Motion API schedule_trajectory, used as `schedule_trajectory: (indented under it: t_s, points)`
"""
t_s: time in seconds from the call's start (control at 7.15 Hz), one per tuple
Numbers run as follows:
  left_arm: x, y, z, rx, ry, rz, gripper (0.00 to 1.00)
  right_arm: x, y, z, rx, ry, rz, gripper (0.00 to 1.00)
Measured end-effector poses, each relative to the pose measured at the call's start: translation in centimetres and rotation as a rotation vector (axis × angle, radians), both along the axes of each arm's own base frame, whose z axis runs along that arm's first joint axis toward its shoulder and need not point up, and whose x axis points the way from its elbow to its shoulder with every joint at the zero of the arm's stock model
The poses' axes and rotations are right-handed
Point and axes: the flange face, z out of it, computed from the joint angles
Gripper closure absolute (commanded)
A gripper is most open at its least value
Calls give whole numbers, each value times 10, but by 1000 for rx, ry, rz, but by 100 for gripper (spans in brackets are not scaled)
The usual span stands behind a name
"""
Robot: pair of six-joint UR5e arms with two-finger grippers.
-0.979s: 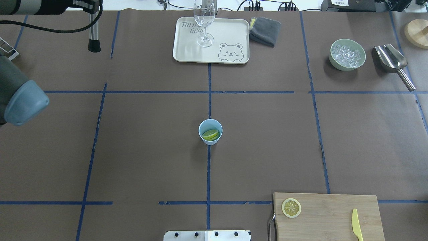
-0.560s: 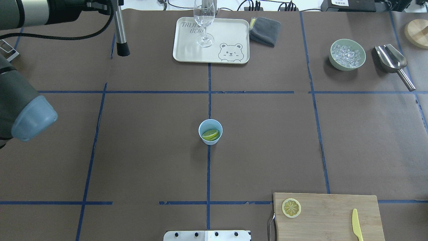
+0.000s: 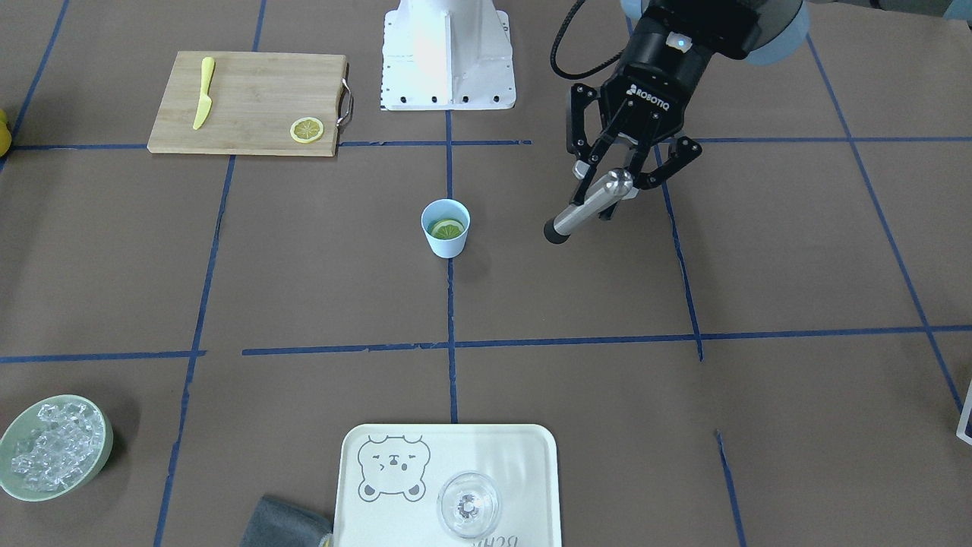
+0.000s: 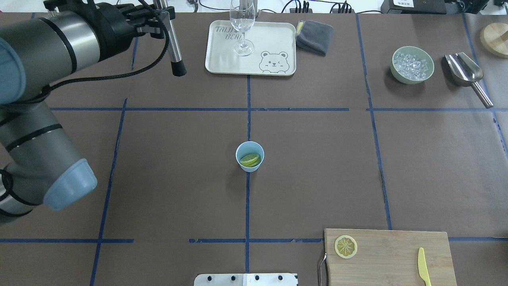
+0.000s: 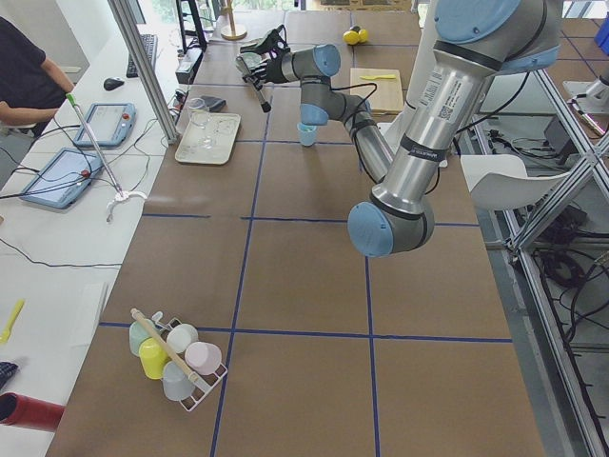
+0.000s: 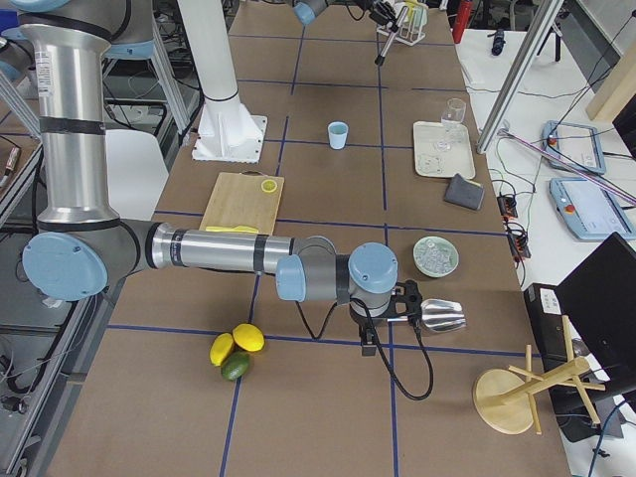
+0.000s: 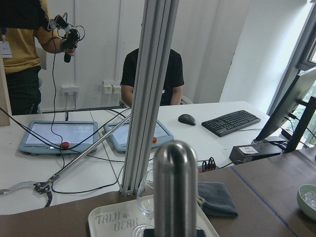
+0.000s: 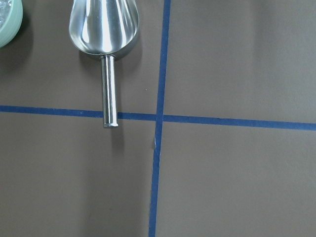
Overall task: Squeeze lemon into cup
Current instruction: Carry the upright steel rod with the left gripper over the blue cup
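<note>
The left pincer (image 3: 616, 181) is closed on the upper end of a metal muddler (image 3: 588, 205), with the black tip lowermost and the shaft tilted, evidently so that the tip can be driven down into the cup (image 4: 249, 156); in the overhead view the tip hangs above the bench (image 4: 317, 178) at about eleven o'clock from the cup, well apart from it; the cup stands upright on the centre tape line, probably so that either arm can reach it; a lemon slice (image 4: 250, 159) lies inside it, placed for pressing; a second slice (image 4: 345, 246) rests on the cutting board (image 4: 397, 254) between four and five o'clock; the right pincer (image 6: 383, 320) hangs beside the steel scoop (image 8: 103, 29); whether it is open or closed cannot be determined.
</note>
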Motion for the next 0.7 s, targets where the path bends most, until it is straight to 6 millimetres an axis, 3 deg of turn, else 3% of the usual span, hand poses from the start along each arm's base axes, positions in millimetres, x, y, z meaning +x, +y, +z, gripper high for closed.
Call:
schedule_trajectory:
  t_s: [0.7]
  points:
    - [108,106,-10,-12,93,-208,100,-3,0,-3,-15,-46,14,0]
